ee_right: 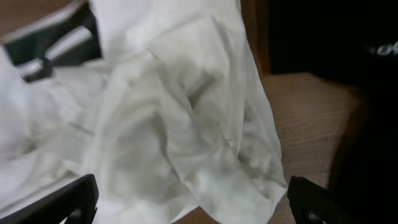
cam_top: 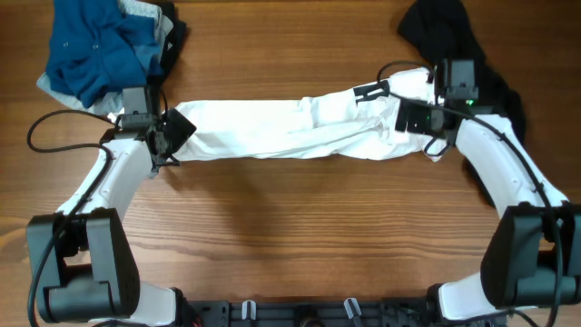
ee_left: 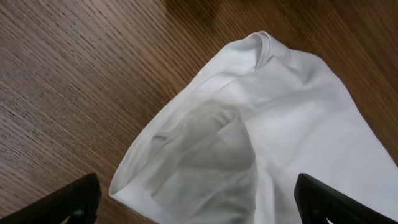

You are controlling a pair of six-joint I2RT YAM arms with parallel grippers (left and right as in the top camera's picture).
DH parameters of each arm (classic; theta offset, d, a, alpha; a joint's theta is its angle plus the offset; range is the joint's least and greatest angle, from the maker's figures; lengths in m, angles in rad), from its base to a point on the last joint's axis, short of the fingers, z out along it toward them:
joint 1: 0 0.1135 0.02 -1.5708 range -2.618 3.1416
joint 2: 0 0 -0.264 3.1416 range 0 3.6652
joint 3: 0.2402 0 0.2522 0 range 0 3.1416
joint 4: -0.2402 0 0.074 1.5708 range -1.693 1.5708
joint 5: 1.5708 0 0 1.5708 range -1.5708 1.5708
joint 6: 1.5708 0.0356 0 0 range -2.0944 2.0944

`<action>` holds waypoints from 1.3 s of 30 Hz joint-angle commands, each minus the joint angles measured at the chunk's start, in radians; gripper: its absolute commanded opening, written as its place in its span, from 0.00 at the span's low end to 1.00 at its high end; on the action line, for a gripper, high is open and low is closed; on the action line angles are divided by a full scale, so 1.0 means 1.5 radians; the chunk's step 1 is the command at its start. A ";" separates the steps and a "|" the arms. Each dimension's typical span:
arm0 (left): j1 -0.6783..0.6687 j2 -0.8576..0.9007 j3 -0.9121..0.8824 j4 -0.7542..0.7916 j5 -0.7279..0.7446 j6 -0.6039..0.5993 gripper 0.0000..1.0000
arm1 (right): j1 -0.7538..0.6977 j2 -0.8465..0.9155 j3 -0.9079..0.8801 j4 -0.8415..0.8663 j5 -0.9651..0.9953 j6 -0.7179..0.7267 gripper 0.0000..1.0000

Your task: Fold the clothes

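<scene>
Long white cotton garment (cam_top: pixel 290 132) lies stretched on wooden desk (cam_top: pixel 290 236), nearer far edge, long axis running left edge to right edge. Left tool (cam_top: pixel 177 134) sits at its left end, right tool (cam_top: pixel 404 116) at its right end. Both have fingers apart, nothing clamped.

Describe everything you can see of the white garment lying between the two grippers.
The white garment looks like thin, soft cotton, lying as a long wrinkled band across the wooden table. Its left end shows a hemmed opening. Its right end is bunched and creased, with a black mark near the upper edge. The left gripper and right gripper are open, one over each end. A black garment lies just beyond the right end.
</scene>
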 commanded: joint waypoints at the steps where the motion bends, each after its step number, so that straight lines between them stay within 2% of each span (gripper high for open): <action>1: -0.002 0.007 0.009 0.000 -0.009 0.041 1.00 | 0.001 -0.037 0.077 -0.006 -0.043 -0.028 0.99; 8: -0.002 0.006 0.009 0.031 0.038 0.217 1.00 | 0.001 -0.031 0.083 0.004 -0.082 -0.024 0.98; 12: -0.002 0.007 0.009 0.033 0.089 0.284 1.00 | -0.001 -0.021 0.083 0.002 -0.082 -0.023 0.98; 17: -0.001 0.013 0.009 0.026 0.089 0.352 1.00 | -0.004 -0.012 0.083 -0.001 -0.092 -0.024 0.98; 36: 0.016 0.104 0.009 0.069 0.120 0.370 1.00 | -0.004 -0.006 0.083 -0.013 -0.093 -0.022 0.99; 39: 0.016 0.120 0.009 0.073 0.127 0.370 0.94 | -0.004 -0.006 0.083 -0.013 -0.093 -0.017 0.99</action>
